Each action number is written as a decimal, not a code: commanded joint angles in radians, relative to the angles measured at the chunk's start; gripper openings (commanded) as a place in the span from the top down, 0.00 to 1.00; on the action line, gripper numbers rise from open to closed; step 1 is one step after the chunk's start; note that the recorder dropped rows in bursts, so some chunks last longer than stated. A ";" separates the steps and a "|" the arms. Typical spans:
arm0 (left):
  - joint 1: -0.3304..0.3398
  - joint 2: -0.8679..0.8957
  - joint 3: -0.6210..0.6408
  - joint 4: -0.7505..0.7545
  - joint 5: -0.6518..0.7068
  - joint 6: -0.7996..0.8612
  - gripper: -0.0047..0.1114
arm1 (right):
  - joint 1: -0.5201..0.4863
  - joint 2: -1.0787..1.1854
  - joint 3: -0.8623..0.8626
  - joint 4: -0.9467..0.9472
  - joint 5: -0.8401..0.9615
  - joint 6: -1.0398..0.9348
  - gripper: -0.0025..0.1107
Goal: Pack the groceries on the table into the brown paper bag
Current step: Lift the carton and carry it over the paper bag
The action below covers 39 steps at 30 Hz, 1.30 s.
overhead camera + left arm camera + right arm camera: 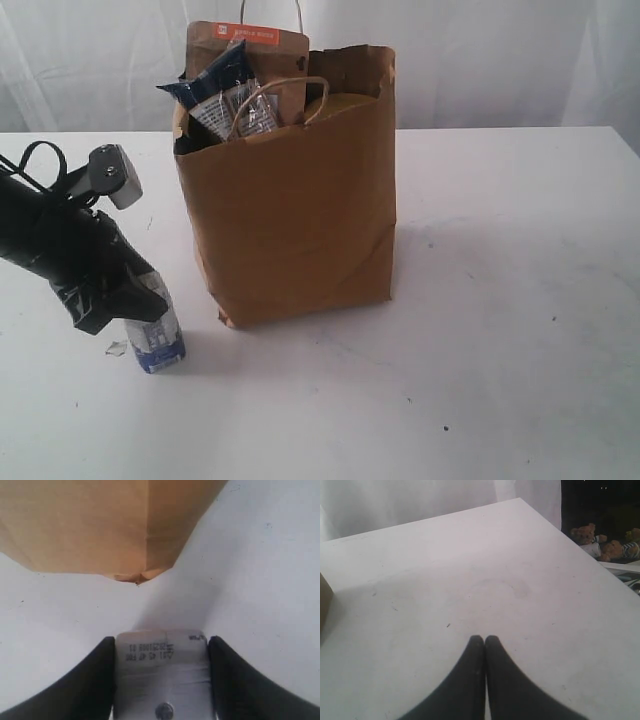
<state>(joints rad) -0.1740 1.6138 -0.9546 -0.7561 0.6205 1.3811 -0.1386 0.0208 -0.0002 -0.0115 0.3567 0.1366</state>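
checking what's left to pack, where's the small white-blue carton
In the exterior view the small white-blue carton stands on the table at lower left, just left of the brown paper bag, clasped by the left gripper.

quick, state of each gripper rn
left gripper: closed on the small white-blue carton
right gripper: closed, fingers together, holding nothing

Exterior front-on, wrists close, sharing table [500, 300]
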 commanded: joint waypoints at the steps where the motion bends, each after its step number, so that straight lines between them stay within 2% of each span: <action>1: 0.000 -0.013 0.001 -0.009 0.040 -0.027 0.91 | 0.001 0.000 0.000 -0.011 -0.014 0.002 0.98; 2: 0.000 -0.022 -0.001 0.013 0.046 -0.047 0.96 | 0.001 0.000 0.000 -0.011 -0.014 0.002 0.98; 6: 0.001 -0.145 -0.107 0.209 0.180 -0.235 0.96 | 0.001 0.000 0.000 -0.011 -0.014 0.002 0.98; 7: 0.001 -0.194 -0.169 0.284 0.238 -0.318 0.96 | 0.001 0.000 0.000 -0.011 -0.014 0.002 0.98; 9: 0.001 -0.267 -0.277 0.344 0.308 -0.425 0.96 | 0.001 0.000 0.000 -0.011 -0.014 0.002 0.98; 11: 0.001 -0.332 -0.390 0.340 0.295 -0.448 0.96 | 0.001 0.000 0.000 -0.011 -0.014 0.002 0.98; 13: 0.001 -0.367 -0.471 0.219 0.146 -0.448 0.96 | 0.001 0.000 0.000 -0.011 -0.014 0.002 0.98; 14: 0.001 -0.365 -0.502 0.007 0.044 -0.430 0.96 | 0.001 0.000 0.000 -0.011 -0.014 0.002 0.98; 15: 0.001 -0.354 -0.508 -0.135 0.005 -0.394 0.96 | 0.001 0.000 0.000 -0.011 -0.014 0.002 0.98; 16: 0.000 -0.319 -0.510 -0.381 -0.011 -0.272 0.96 | 0.001 0.000 0.000 -0.011 -0.014 0.002 0.98; 17: -0.002 -0.294 -0.510 -0.504 0.009 -0.192 0.96 | 0.001 0.000 0.000 -0.011 -0.014 0.002 0.98; 18: -0.013 -0.243 -0.510 -0.686 0.089 -0.044 0.96 | 0.001 0.000 0.000 -0.011 -0.014 0.002 0.98; 20: -0.014 -0.183 -0.510 -0.809 0.173 0.078 0.96 | 0.001 0.000 0.000 -0.011 -0.014 0.002 0.98; 23: -0.020 -0.109 -0.510 -0.876 0.237 0.144 0.96 | 0.001 0.000 0.000 -0.011 -0.014 0.002 0.98; 31: -0.020 -0.002 -0.510 -0.869 0.247 0.144 0.96 | 0.001 0.000 0.000 -0.011 -0.014 0.002 0.98; 35: -0.020 0.007 -0.510 -0.711 0.255 0.140 0.96 | 0.001 0.000 0.000 -0.011 -0.014 0.002 0.98; 39: -0.020 0.020 -0.510 -0.556 0.340 0.135 0.96 | 0.001 0.000 0.000 -0.011 -0.014 0.002 0.98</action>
<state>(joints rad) -0.1888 1.6355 -1.4603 -1.3718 0.8782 1.5156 -0.1386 0.0208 -0.0002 -0.0115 0.3567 0.1366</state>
